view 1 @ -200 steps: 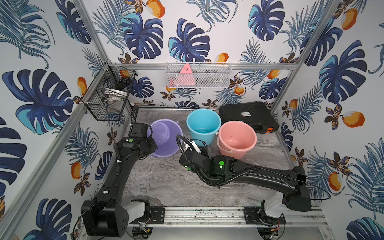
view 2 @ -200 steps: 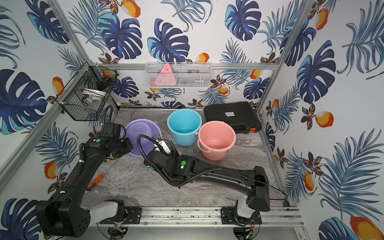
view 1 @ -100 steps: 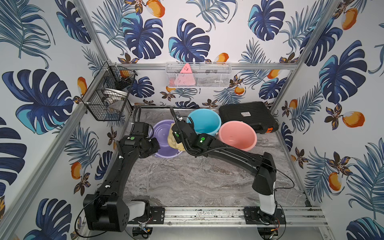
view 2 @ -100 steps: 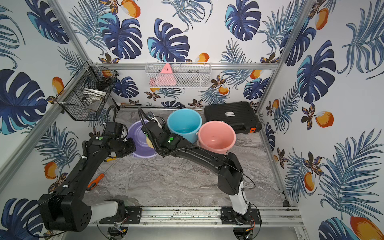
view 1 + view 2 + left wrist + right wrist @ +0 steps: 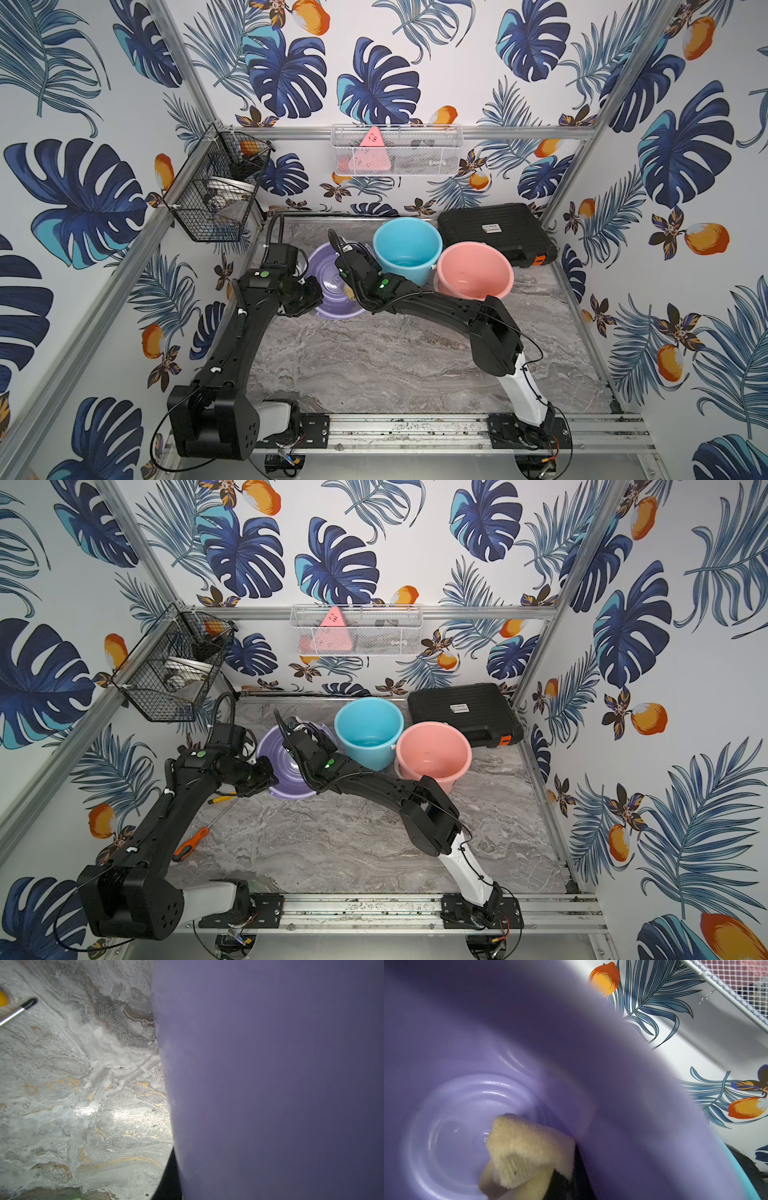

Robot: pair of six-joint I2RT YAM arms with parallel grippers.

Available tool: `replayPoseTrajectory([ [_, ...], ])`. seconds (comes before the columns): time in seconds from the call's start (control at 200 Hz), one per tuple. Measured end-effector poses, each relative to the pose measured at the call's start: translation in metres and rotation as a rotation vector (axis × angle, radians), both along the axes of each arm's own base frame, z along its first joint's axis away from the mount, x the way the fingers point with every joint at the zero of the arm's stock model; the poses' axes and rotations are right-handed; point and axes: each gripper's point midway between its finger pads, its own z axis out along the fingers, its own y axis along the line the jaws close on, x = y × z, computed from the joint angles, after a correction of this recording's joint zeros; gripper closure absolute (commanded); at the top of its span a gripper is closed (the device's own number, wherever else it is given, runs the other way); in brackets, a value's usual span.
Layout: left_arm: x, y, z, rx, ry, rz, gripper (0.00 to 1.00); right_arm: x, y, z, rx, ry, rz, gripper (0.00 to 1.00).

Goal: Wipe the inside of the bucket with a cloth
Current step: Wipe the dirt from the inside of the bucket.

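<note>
The right gripper [image 5: 560, 1182] is clamped on the pale tan-yellow soft cloth [image 5: 525, 1151], which sits inside the tilted purple plastic bucket [image 5: 334, 311], just beside its ringed bottom. The left gripper [image 5: 309, 300] is closed on that bucket's rim.

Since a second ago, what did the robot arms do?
The right gripper, shut on the cloth, swung over from in front of the blue bucket and carried the cloth down into the purple bucket. The left gripper stayed shut on that bucket's rim. The blue bucket, pink bucket and black case stayed put.
</note>
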Motion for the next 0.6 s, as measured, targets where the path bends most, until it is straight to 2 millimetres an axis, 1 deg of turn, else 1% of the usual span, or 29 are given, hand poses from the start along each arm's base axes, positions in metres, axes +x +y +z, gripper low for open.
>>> replayPoseTrajectory([
  [0.065, 0.0, -0.001, -0.002, -0.001, 0.012, -0.009, 1.0, -0.005, -0.005, -0.009, -0.055, -0.01, 0.02, 1.0],
  [0.105, 0.0, -0.001, -0.003, -0.003, 0.024, -0.012, 1.0, -0.009, -0.007, -0.011, -0.076, -0.02, 0.037, 1.0],
  [0.165, 0.0, -0.002, -0.004, -0.009, 0.042, -0.022, 1.0, -0.015, -0.007, -0.009, -0.091, -0.047, 0.061, 1.0],
  [0.245, 0.004, -0.005, -0.007, -0.023, 0.058, -0.033, 1.0, -0.016, -0.005, -0.008, -0.119, -0.077, 0.087, 1.0],
  [0.4, 0.009, -0.008, -0.01, -0.044, 0.083, -0.038, 1.0, -0.012, 0.001, -0.02, -0.206, -0.094, 0.119, 1.0],
  [0.46, 0.008, -0.011, -0.011, -0.061, 0.09, -0.044, 1.0, -0.01, 0.007, -0.03, -0.225, -0.088, 0.14, 1.0],
  [0.525, 0.008, -0.014, -0.009, -0.078, 0.087, -0.049, 1.0, -0.006, 0.01, -0.041, -0.256, -0.08, 0.144, 1.0],
  [0.6, 0.007, -0.015, -0.008, -0.085, 0.084, -0.049, 1.0, 0.001, 0.012, -0.048, -0.273, -0.073, 0.138, 1.0],
])
